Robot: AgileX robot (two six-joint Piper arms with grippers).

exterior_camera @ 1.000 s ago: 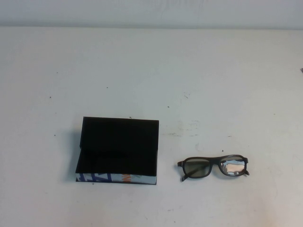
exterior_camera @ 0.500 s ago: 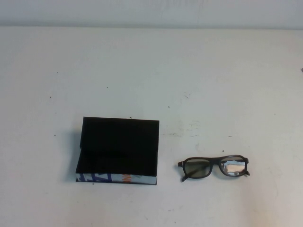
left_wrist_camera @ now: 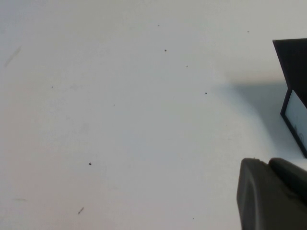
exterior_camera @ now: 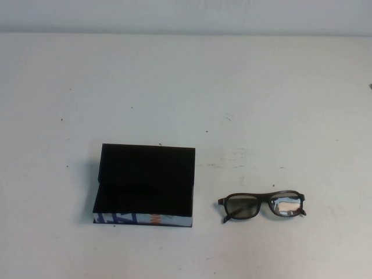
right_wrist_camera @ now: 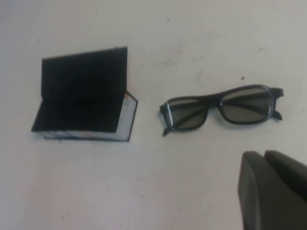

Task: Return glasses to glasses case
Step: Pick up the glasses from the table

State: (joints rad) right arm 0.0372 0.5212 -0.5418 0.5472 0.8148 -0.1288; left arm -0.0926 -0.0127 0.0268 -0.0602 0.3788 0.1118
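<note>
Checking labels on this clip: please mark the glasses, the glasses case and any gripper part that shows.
glasses (exterior_camera: 263, 205), high view, on the bridge.
glasses case (exterior_camera: 147, 164), high view, on the raised lid.
right gripper (right_wrist_camera: 273, 191), right wrist view, on its dark body.
left gripper (left_wrist_camera: 271, 194), left wrist view, on its dark body.

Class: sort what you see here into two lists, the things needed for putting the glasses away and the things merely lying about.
Needed: glasses; glasses case, lid open; left gripper beside the case; right gripper near the glasses.

Lying about: nothing except the white table.
</note>
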